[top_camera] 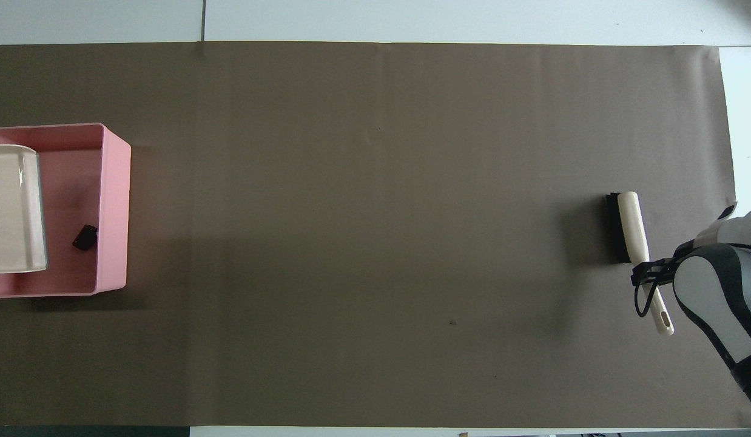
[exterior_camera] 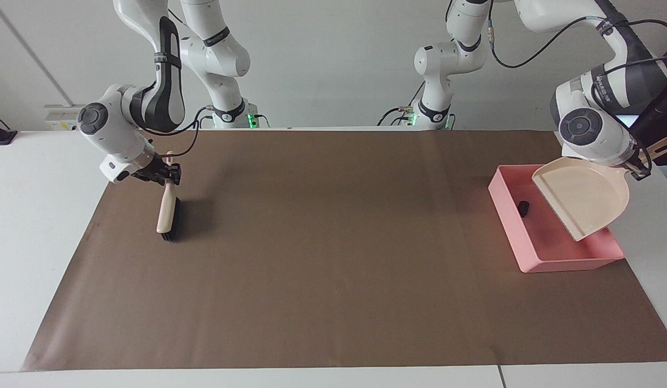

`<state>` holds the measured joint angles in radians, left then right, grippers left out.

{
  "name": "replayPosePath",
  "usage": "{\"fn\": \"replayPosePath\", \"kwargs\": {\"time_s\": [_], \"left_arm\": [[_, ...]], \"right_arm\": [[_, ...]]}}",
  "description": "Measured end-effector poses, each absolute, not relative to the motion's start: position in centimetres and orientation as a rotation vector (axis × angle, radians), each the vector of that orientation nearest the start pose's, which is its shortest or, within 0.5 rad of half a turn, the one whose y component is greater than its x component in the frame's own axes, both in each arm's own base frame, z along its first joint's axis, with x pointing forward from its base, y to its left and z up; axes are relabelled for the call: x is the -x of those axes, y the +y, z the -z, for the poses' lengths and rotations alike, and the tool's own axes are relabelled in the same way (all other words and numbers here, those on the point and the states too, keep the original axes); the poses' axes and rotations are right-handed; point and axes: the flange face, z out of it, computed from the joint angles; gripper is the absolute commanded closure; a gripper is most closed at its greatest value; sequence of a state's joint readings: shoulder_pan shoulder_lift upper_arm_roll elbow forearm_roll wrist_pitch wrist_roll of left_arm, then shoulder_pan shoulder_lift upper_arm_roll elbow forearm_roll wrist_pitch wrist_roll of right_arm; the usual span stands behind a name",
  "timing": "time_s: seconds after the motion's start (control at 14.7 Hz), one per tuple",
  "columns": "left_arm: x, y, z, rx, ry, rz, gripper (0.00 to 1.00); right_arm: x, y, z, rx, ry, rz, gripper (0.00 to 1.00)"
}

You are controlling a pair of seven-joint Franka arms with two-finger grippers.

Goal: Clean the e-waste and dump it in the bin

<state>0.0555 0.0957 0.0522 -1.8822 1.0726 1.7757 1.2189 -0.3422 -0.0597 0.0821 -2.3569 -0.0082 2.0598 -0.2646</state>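
A robotics lab: two white jointed robot arms (exterior_camera: pixel 204 48) bolted at the frame's top, a white table (exterior_camera: pixel 37 226) under brown paper (exterior_camera: pixel 322 253), bare grey wall (exterior_camera: pixel 333 59).

Open mat between two crowded ends

I see bare brown mat (exterior_camera: pixel 333 258) mid-table; the brush (exterior_camera: pixel 167 215) blocks one end, the tilted dustpan (exterior_camera: pixel 584 196) overhangs the bin (exterior_camera: pixel 506 213).
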Motion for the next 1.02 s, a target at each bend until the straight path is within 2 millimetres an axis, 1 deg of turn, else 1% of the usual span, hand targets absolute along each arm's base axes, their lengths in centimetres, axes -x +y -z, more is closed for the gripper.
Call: {"fn": "replayPosePath", "kwargs": {"time_s": [0.14, 0.2, 0.27, 0.34, 0.41, 0.55, 0.68, 0.75, 0.89, 0.95, 1.02], "left_arm": [[-57.0, 13.1, -49.9, 1.67, 1.506, -0.955, 1.0], [-57.1, 12.9, -50.8, 1.669, 1.504, -0.94, 1.0], [-57.0, 12.5, -51.6, 1.68, 1.505, -0.915, 1.0], [-57.0, 11.6, -52.2, 1.702, 1.522, -0.879, 1.0], [-57.0, 10.0, -52.5, 1.717, 1.554, -0.839, 1.0], [-57.1, 5.4, -52.4, 1.739, 1.637, -0.756, 1.0], [-56.7, 0.5, -51.2, 1.767, 1.743, -0.692, 1.0], [-56.3, -1.8, -50.2, 1.77, 1.8, -0.678, 1.0], [-54.9, -6.5, -47.3, 1.74, 1.912, -0.674, 1.0], [-54.2, -8.7, -45.9, 1.738, 1.951, -0.662, 1.0], [-53.6, -10.4, -44.6, 1.757, 1.974, -0.64, 1.0]], "right_arm": [[-45.1, -12.0, -33.8, 3.07, -0.014, -0.362, 0.0], [-45.3, -12.0, -34.3, 3.071, -0.015, -0.36, 0.0], [-45.7, -12.2, -35.2, 3.078, -0.015, -0.34, 0.0], [-46.4, -12.4, -36.4, 3.088, -0.014, -0.305, 0.0], [-47.1, -12.9, -37.9, 3.101, -0.005, -0.259, 0.0], [-48.4, -14.1, -41.2, 3.122, 0.023, -0.173, 0.0], [-49.6, -14.2, -44.6, 3.139, 0.019, -0.104, 0.0], [-50.2, -13.7, -46.3, 3.15, 0.017, -0.06, 0.0], [-51.5, -11.8, -49.5, 3.167, 0.072, 0.028, 0.0], [-51.9, -10.6, -51.2, 3.176, 0.108, 0.044, 0.0], [-52.1, -9.5, -52.9, 3.179, 0.147, 0.039, 0.0]]}}
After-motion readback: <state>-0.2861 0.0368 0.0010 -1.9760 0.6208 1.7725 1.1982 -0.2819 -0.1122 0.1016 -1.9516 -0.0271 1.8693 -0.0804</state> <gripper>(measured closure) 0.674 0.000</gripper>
